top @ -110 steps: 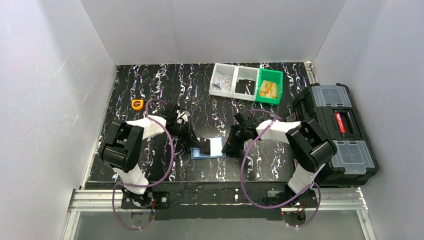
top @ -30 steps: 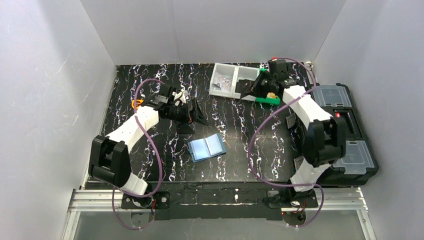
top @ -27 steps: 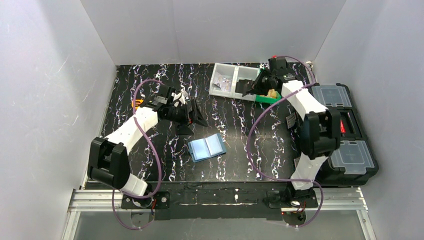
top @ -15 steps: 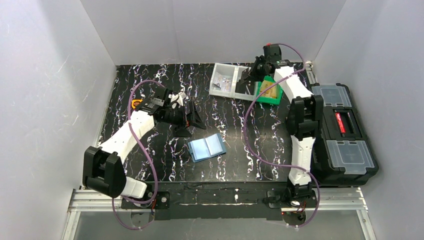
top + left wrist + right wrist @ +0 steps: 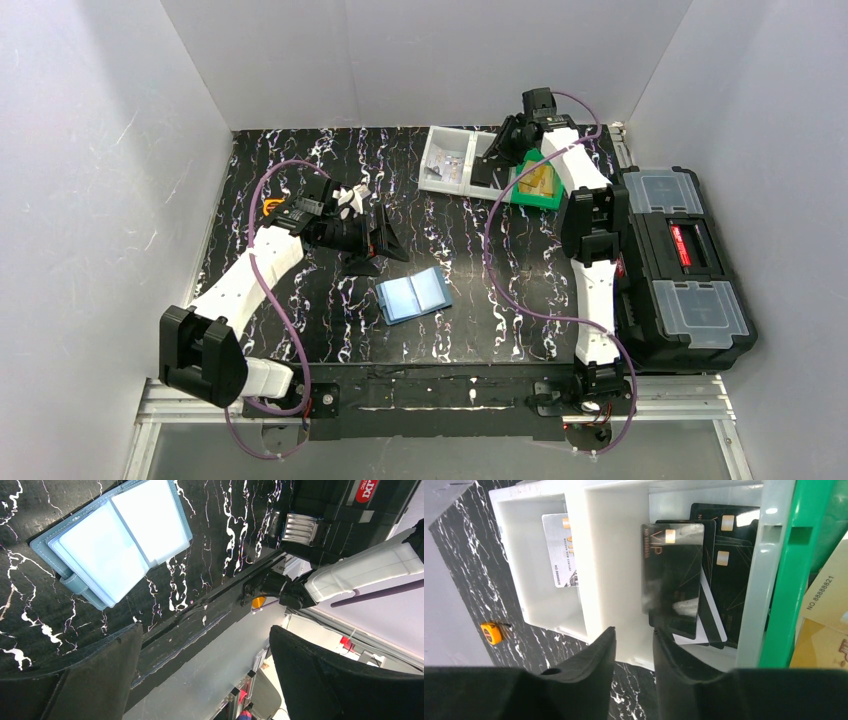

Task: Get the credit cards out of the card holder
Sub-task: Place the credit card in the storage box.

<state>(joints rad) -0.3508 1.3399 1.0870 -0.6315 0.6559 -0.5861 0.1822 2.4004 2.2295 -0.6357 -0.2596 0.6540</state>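
Observation:
The card holder (image 5: 414, 295) lies spread open on the black table, its pale shiny inside up; it also shows in the left wrist view as the card holder (image 5: 115, 540). My left gripper (image 5: 385, 238) hovers just left of and beyond it, wide open and empty (image 5: 205, 630). My right gripper (image 5: 493, 163) reaches over the middle clear bin (image 5: 624, 580). Its jaws are slightly parted with nothing between them (image 5: 634, 630). A black credit card (image 5: 672, 567) hangs loose just beyond the fingertips, over several black cards (image 5: 729, 580) in that bin.
A silver card (image 5: 560, 550) lies in the left clear bin (image 5: 445, 160). Gold cards (image 5: 824, 620) sit in the green bin (image 5: 538, 180). A black toolbox (image 5: 680, 260) stands at the right. An orange tape measure (image 5: 272, 207) lies at the far left.
My right arm has stretched further over the clear bins and its jaws have parted, freeing the black card. My left gripper has risen away from the card holder and opened wide.

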